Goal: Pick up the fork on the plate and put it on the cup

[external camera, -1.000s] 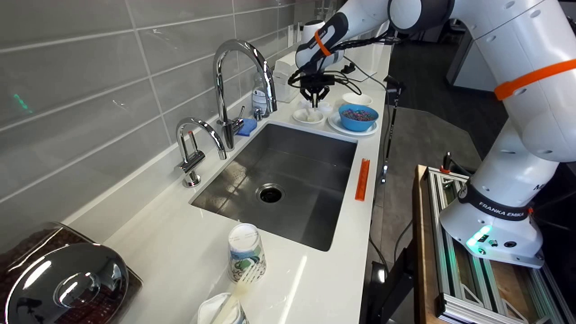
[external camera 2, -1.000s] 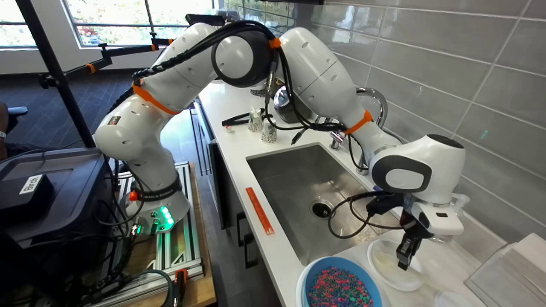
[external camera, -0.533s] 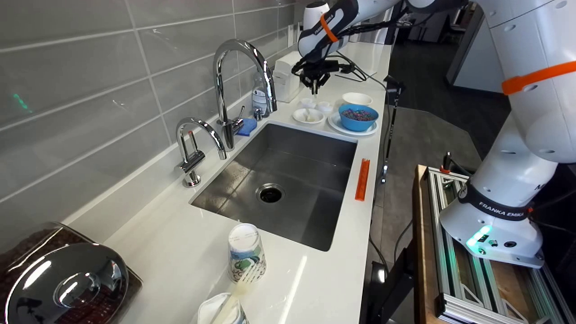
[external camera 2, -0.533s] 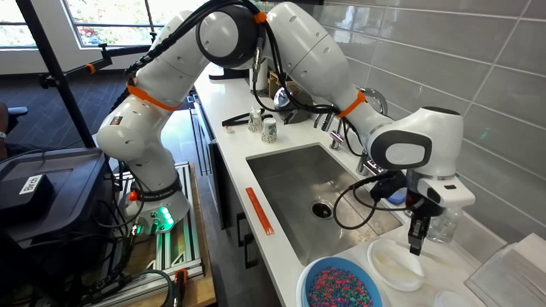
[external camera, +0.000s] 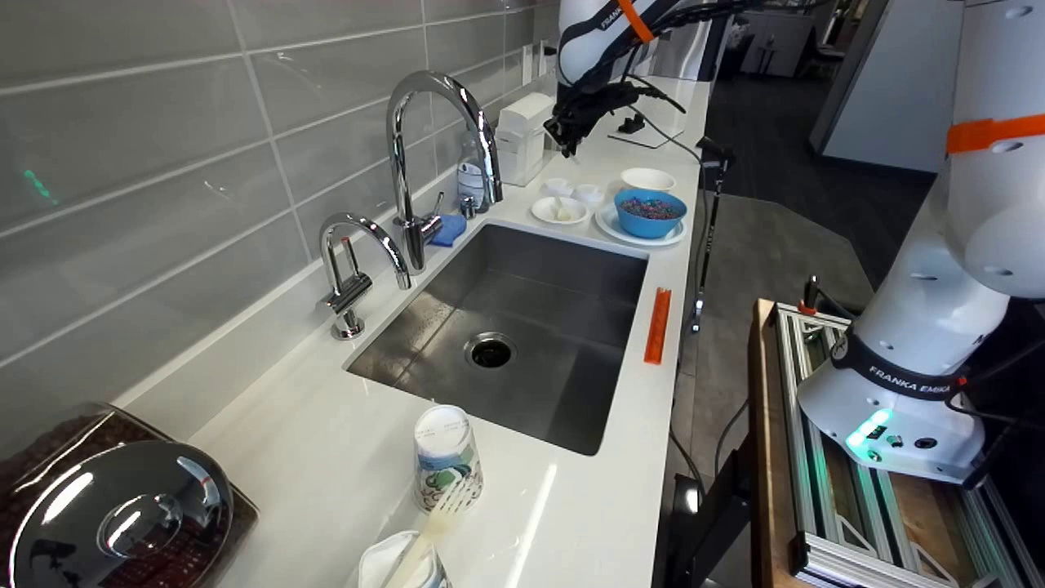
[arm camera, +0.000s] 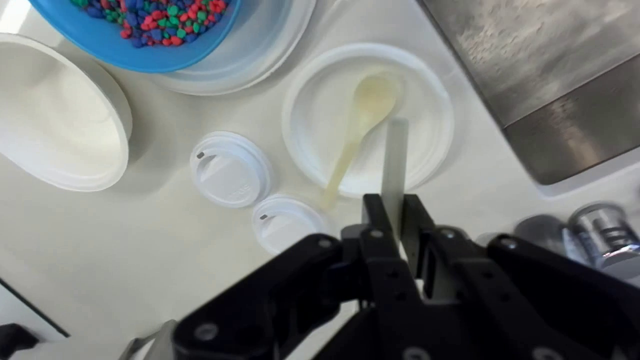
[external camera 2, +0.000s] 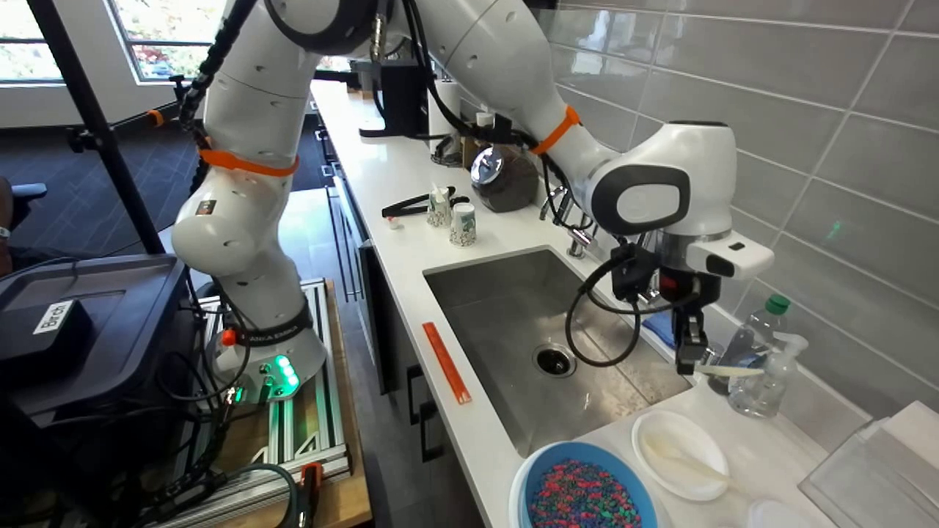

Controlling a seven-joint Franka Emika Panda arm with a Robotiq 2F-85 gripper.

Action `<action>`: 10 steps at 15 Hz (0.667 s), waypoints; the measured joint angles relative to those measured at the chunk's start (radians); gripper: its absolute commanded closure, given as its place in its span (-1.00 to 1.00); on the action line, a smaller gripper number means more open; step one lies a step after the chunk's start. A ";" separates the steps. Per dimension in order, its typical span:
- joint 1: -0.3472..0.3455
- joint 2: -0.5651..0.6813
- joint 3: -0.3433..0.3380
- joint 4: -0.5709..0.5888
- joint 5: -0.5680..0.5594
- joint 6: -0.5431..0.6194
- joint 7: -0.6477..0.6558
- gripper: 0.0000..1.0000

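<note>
Pick-up apparently done: gripper (arm camera: pixel 392 200) pinching the presumed fork (arm camera: pixel 395 160), clear of the plate (arm camera: pixel 315 107). Placing remains; in an exterior view, the cups (external camera 2: pixel 463 224) stand at the gripper's ten o'clock.

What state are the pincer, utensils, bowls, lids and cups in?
Pincer: closed around a pale utensil.
Pale utensil: held aloft, type unclear.
Spoon: lying on a small white plate, handle past its rim.
Blue bowl: upright on a larger plate, holding colored pellets.
White bowl: upright.
Cup lids: lying top up.
Patterned cup: upside down.
Second patterned cup: upright, fork in it, tines up.
</note>
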 measured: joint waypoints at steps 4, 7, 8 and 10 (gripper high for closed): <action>0.003 -0.156 0.051 -0.158 -0.026 -0.006 -0.162 0.94; 0.006 -0.254 0.098 -0.259 -0.029 -0.032 -0.274 0.94; 0.007 -0.282 0.115 -0.289 -0.030 -0.047 -0.308 0.94; 0.014 -0.332 0.147 -0.343 -0.030 -0.080 -0.370 0.94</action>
